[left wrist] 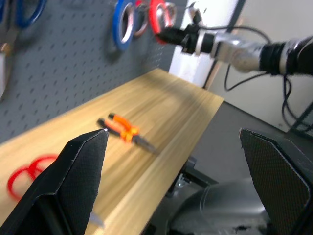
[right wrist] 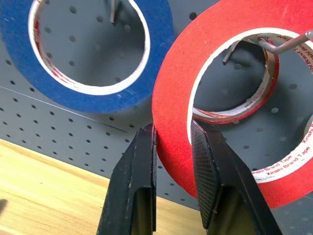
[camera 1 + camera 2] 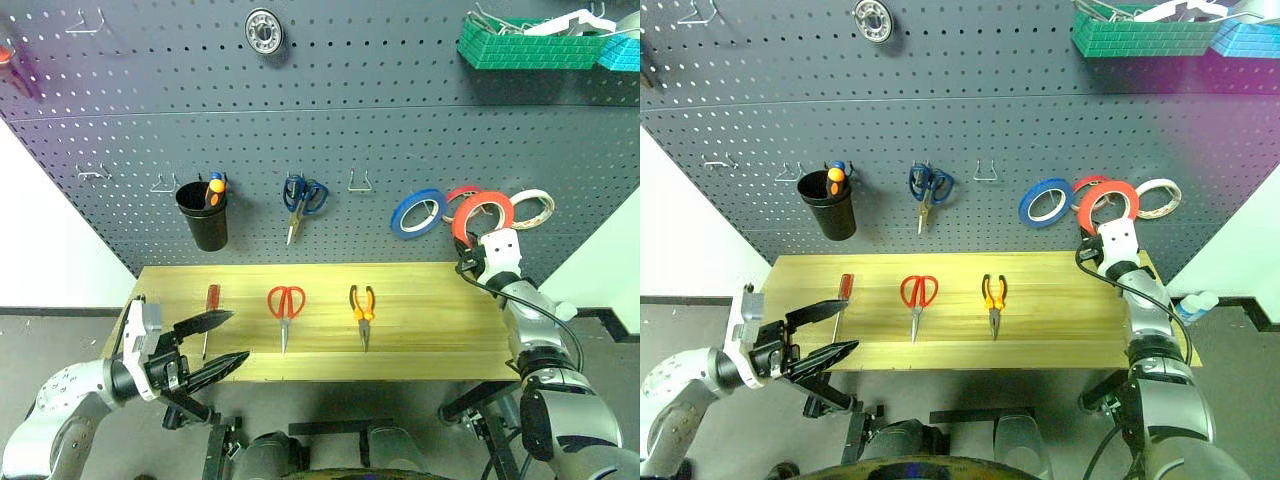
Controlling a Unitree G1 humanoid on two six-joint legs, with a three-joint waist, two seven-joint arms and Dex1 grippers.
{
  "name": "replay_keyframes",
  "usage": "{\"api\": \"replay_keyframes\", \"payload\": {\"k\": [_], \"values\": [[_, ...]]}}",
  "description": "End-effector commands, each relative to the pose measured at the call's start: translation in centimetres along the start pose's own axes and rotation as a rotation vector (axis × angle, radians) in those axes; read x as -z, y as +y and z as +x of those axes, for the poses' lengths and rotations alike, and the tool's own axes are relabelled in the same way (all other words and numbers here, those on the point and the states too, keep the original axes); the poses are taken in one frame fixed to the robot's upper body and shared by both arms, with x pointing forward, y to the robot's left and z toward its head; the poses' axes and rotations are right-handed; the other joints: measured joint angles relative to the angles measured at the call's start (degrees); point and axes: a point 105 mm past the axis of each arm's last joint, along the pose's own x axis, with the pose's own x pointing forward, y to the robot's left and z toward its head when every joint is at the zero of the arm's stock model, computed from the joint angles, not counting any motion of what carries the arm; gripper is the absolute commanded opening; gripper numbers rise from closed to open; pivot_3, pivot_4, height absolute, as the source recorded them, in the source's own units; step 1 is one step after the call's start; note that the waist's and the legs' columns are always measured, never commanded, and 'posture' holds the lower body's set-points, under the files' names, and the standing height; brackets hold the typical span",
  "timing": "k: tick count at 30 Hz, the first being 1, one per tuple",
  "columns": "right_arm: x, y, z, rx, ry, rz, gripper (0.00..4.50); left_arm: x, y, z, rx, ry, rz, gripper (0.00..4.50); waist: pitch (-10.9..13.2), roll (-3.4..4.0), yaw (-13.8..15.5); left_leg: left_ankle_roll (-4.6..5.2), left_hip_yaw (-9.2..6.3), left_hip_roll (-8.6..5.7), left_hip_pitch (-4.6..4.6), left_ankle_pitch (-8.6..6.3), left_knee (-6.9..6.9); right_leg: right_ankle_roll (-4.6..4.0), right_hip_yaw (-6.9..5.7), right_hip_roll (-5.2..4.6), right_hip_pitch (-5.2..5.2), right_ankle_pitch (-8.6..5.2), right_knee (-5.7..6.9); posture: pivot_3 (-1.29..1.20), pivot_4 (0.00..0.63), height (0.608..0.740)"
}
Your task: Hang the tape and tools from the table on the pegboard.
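The red-orange tape [image 3: 462, 222] stands against the pegboard [image 3: 400, 130] at the right, with a metal hook [image 2: 288, 44] passing through its ring. My right gripper [image 2: 173, 128] is shut on the lower band of the tape [image 2: 171, 122], one finger outside the ring and one inside. On the table [image 3: 430, 300] lie the red-handled screwdriver [image 3: 210, 310], the red scissors [image 3: 286, 305] and the orange-and-black pliers [image 3: 362, 305]. At the table's front left corner my left gripper [image 3: 240, 335] is open and holds nothing, well above the table.
A blue tape roll [image 3: 418, 212], a smaller red-and-white roll [image 3: 462, 192] and a pale roll [image 3: 535, 208] hang around the tape. Blue scissors [image 3: 303, 197], a black cup [image 3: 204, 215] and a bare hook [image 3: 360, 182] are on the board; a green basket [image 3: 530, 45] sits high right.
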Motion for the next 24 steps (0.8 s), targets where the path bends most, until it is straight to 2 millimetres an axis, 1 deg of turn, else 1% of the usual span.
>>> {"api": "replay_keyframes", "payload": {"k": [1,3,4,7,8,12,17,21,24], "values": [[-1.4,-0.7,0.6,0.023,-0.039,-0.051,2.22,-0.6,0.1,-0.4,0.008,-0.015,0.059,4.50,0.0,0.00,0.1,0.00,0.00,0.00,0.00,0.00,0.01,0.00,0.00,-0.01,0.00,0.00,0.00,-0.11,0.000,0.740],[-1.3,-0.6,0.6,0.018,-0.032,-0.054,2.91,-0.5,0.1,-0.4,0.009,-0.015,0.060,4.50,0.0,0.01,0.0,0.00,0.00,0.00,0.00,0.00,0.00,0.00,0.00,-0.02,0.01,0.00,-0.01,-0.11,0.000,0.740],[-1.2,-0.4,0.5,0.008,-0.032,-0.042,3.18,-0.5,0.1,-0.4,0.010,-0.015,0.061,4.50,0.0,0.01,0.0,0.00,0.00,0.00,0.00,0.00,-0.01,0.00,0.00,-0.01,0.01,0.00,-0.02,-0.11,0.000,0.740],[-0.7,-0.2,0.3,-0.009,-0.023,-0.017,4.24,-0.4,0.1,-0.5,0.011,-0.015,0.061,4.50,0.0,0.02,0.0,0.00,0.00,0.00,-0.01,0.00,-0.04,0.00,0.00,-0.01,-0.01,0.00,-0.02,-0.11,0.000,0.740],[-0.6,0.0,0.2,-0.021,-0.019,-0.004,4.46,-0.4,0.1,-0.5,0.011,-0.015,0.062,4.50,0.0,0.02,-0.1,0.00,0.00,0.00,-0.01,0.00,-0.04,0.00,0.00,0.00,-0.01,0.00,-0.02,-0.11,0.000,0.740],[0.4,0.3,-0.4,-0.041,0.007,0.012,4.46,-0.5,0.1,-0.4,0.012,-0.014,0.065,4.50,0.0,0.02,-0.1,0.01,0.00,0.00,0.00,0.00,-0.03,0.00,0.00,0.00,0.01,0.00,-0.02,-0.11,0.000,0.740],[0.8,0.7,-1.4,-0.056,0.002,0.049,4.46,-0.7,0.0,-0.2,0.013,-0.016,0.066,4.50,0.0,0.02,0.0,0.01,0.00,0.00,-0.01,0.00,-0.03,0.01,0.00,-0.01,0.01,-0.01,-0.02,-0.12,0.000,0.740],[0.8,2.8,-1.8,-0.118,0.026,0.152,4.46,-0.9,0.1,0.0,0.012,-0.017,0.070,4.50,0.0,0.02,-0.1,0.01,-0.01,0.02,-0.01,-0.01,-0.04,0.02,0.01,-0.01,0.01,-0.01,-0.01,-0.12,0.000,0.740],[1.0,4.8,-1.7,-0.143,0.100,0.122,4.46,-0.9,0.1,0.1,0.012,-0.017,0.073,4.50,0.0,0.04,-0.1,0.01,-0.02,0.05,0.00,-0.01,-0.05,0.02,0.02,0.01,-0.02,-0.01,0.02,-0.12,0.000,0.740]]}}
